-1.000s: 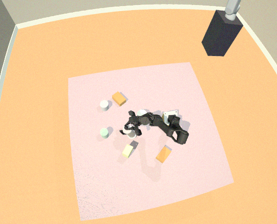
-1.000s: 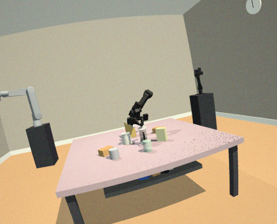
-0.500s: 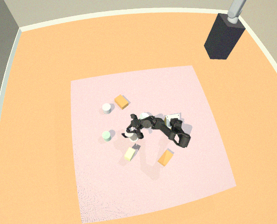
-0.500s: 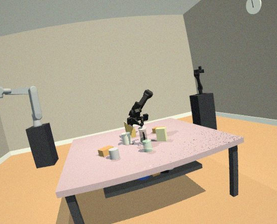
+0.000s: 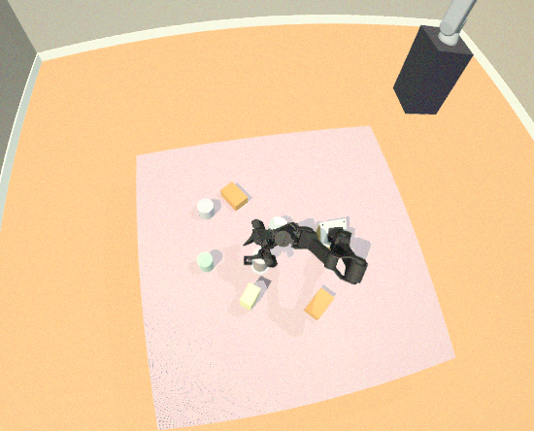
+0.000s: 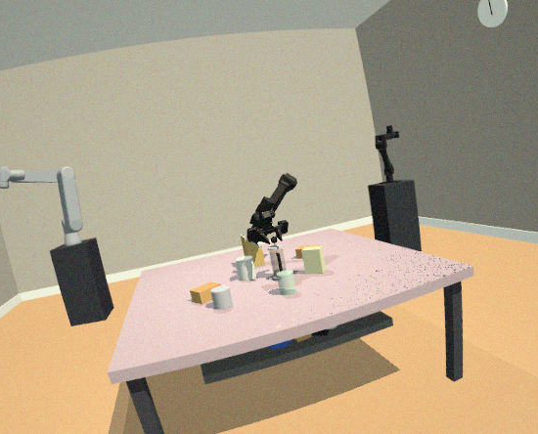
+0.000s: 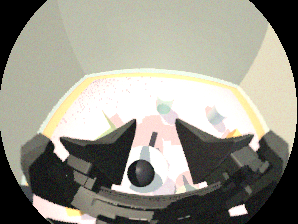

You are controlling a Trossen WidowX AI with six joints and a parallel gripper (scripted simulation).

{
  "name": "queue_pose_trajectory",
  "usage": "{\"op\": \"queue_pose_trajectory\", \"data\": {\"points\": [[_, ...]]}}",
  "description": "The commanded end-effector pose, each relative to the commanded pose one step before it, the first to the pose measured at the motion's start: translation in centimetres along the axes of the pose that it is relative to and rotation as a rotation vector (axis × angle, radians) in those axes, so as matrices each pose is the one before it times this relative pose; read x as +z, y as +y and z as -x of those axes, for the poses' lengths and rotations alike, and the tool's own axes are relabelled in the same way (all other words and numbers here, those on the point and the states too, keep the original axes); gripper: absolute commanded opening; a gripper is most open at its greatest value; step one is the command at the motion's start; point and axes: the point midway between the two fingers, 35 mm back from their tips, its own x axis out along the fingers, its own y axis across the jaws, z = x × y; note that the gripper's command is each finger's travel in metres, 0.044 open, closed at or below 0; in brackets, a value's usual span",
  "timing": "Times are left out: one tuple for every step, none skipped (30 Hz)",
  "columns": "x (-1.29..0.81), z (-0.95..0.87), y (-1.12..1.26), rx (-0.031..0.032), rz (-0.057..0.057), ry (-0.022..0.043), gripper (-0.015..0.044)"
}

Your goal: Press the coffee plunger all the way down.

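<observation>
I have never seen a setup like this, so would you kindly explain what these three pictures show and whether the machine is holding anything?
The dark jointed machine is a robot arm mounted on a pale pink table. One picture looks straight down from overhead, one looks at the table from across the room, and the round one comes from a camera on the arm's wrist, looking out between its two fingers.

On the table stand a small glass coffee press, a white cylinder, a pale green cylinder, two orange blocks and a pale yellow block.

The gripper is open and holds nothing. The press's black plunger knob sits just below and between its fingers, untouched.
</observation>
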Motion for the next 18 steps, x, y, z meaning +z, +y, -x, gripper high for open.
{"op": "queue_pose_trajectory", "data": {"points": [[-0.006, 0.007, -0.168, -0.00924, 0.0014, -0.00177, 0.0357], [0.000, 0.000, 0.000, 0.00000, 0.0000, 0.00000, 0.0383], [0.000, 0.000, 0.000, 0.00000, 0.0000, 0.00000, 0.0410], [0.000, 0.000, 0.000, 0.00000, 0.0000, 0.00000, 0.0436], [0.000, 0.000, 0.000, 0.00000, 0.0000, 0.00000, 0.0440], [0.000, 0.000, 0.000, 0.00000, 0.0000, 0.00000, 0.0440], [0.000, 0.000, 0.000, 0.00000, 0.0000, 0.00000, 0.0440], [0.284, 0.093, -0.047, -0.00226, 0.0011, -0.00838, 0.0440], [0.322, 0.112, 0.075, -0.00061, -0.0089, -0.00779, 0.0440], [0.111, 0.149, -0.011, -0.00066, 0.0007, 0.00170, 0.0440], [0.116, 0.157, -0.004, -0.00092, 0.0016, 0.00373, 0.0440], [0.222, 0.319, -0.011, -0.00108, 0.0011, 0.00321, 0.0440], [0.295, 0.451, -0.001, -0.00120, 0.0013, 0.00416, 0.0440], [0.367, 0.609, 0.024, -0.00106, 0.0014, 0.00495, 0.0440], [0.379, 0.688, 0.059, -0.00052, 0.0011, 0.00478, 0.0440], [0.389, 0.778, 0.106, 0.00016, 0.0007, 0.00444, 0.0440], [0.385, 0.864, 0.163, 0.00101, 0.0002, 0.00381, 0.0440], [0.363, 0.928, 0.225, 0.00194, -0.0003, 0.00286, 0.0440]]}}
